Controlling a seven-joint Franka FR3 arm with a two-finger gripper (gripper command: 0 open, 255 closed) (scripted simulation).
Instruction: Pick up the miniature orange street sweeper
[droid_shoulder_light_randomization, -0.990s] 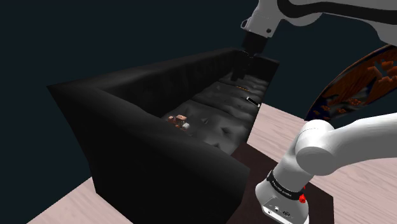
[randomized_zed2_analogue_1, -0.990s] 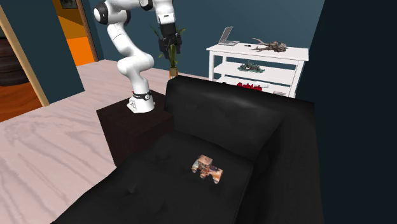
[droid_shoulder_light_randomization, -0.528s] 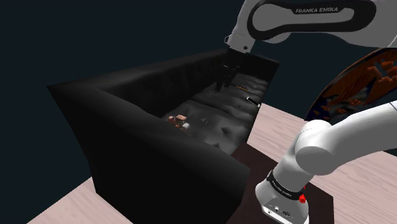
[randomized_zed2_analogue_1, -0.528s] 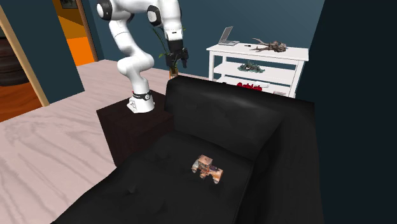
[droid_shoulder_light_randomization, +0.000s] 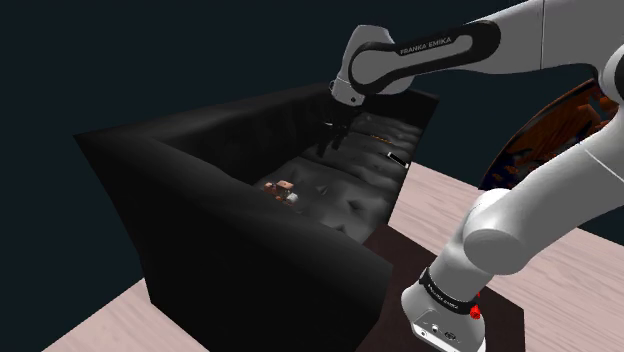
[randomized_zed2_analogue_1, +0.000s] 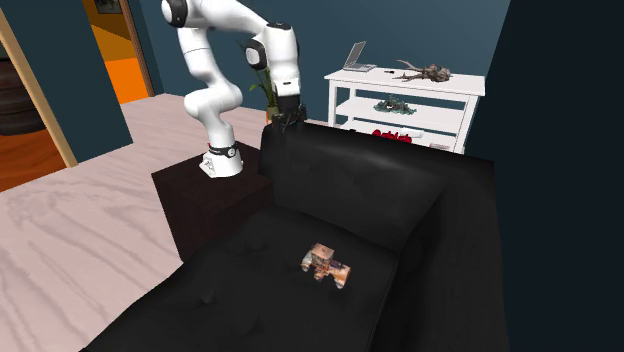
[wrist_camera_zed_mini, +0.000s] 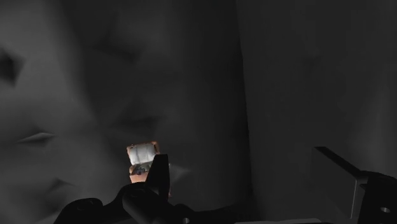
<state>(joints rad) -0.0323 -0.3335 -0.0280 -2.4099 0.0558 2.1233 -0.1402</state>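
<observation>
The small orange and white street sweeper sits on the seat of a black tufted sofa. It also lies mid-seat in the second exterior view. My black gripper hangs over the sofa's far cushions, well short of the toy, and stands above the sofa's arm end in the second exterior view. In the wrist view the gripper is open with nothing between its fingers, and the toy shows just past the left finger.
A small dark stick-like item and an orange-brown item lie on the sofa's far cushion. The dark stand abuts the sofa. A white shelf unit and a plant stand behind. A round patterned object lies beyond.
The arm has swung toward the shoulder view's left and lowered the gripper over the sofa, nearer the toy. The toy has not moved.
</observation>
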